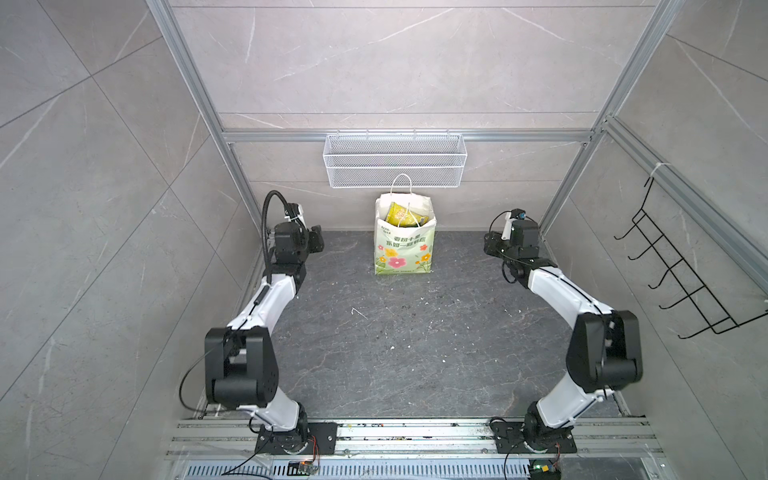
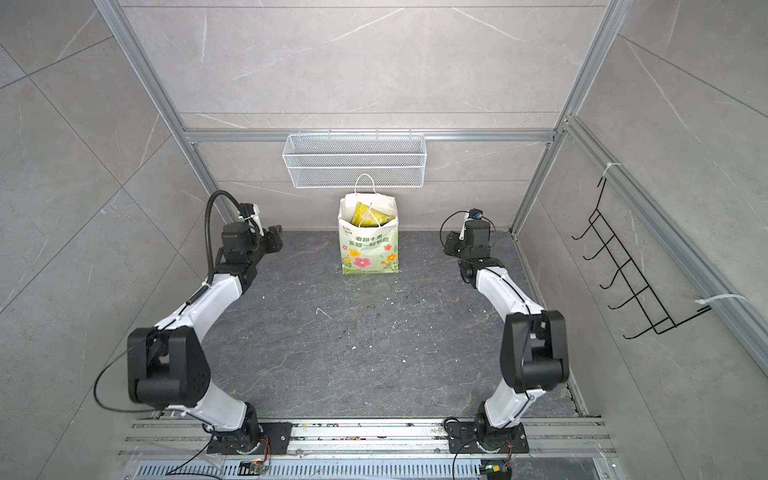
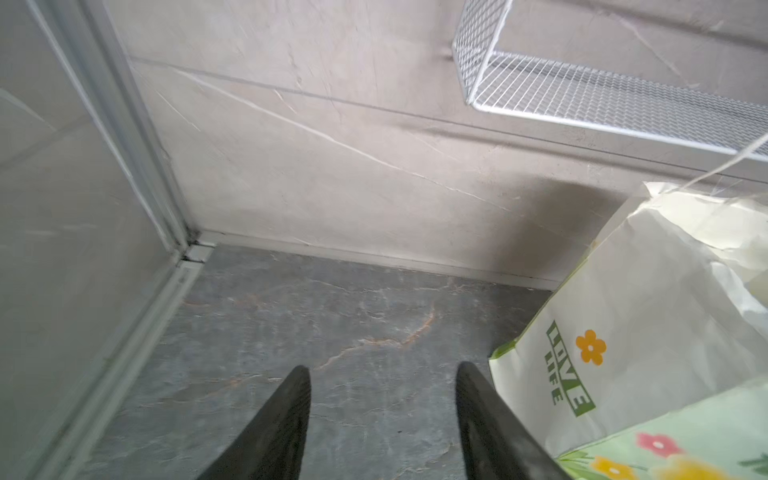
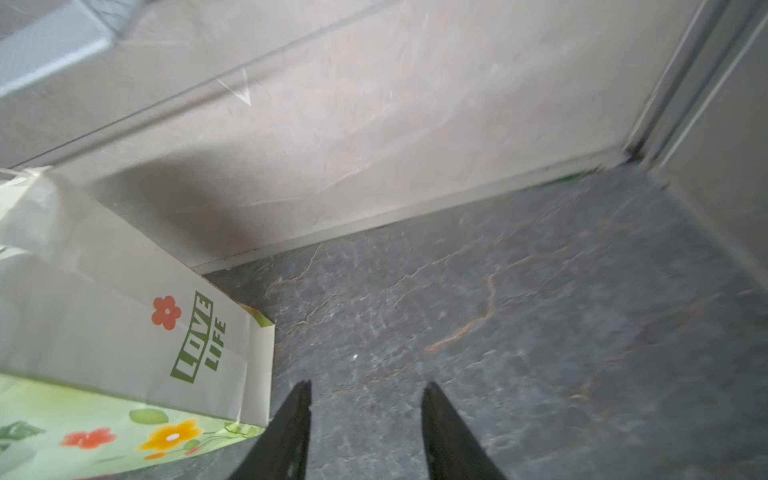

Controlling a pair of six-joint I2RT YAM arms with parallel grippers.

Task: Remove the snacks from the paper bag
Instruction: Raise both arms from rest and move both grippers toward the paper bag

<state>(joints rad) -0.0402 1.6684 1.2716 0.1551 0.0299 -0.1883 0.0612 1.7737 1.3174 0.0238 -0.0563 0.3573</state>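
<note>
The paper bag point(image 1: 403, 253) point(image 2: 370, 253) stands upright at the back middle of the dark floor, pale green with flowers, one cord handle raised. Yellow and green snacks point(image 1: 400, 214) point(image 2: 366, 215) show in its open mouth; the rest of its contents are hidden. My left gripper point(image 1: 318, 237) point(image 2: 276, 236) hovers left of the bag, apart from it. In the left wrist view the left gripper point(image 3: 384, 370) is open over bare floor with the bag's side point(image 3: 623, 311) beside it. My right gripper point(image 1: 490, 243) point(image 2: 451, 245) is to the bag's right. In the right wrist view it point(image 4: 368, 385) is open and empty, beside the bag point(image 4: 104, 311).
A white wire mesh basket point(image 1: 395, 160) point(image 2: 355, 160) point(image 3: 582, 91) hangs on the back wall just above the bag. A black wire hook rack point(image 1: 681, 266) is fixed to the right wall. Grey walls and aluminium posts close in three sides.
</note>
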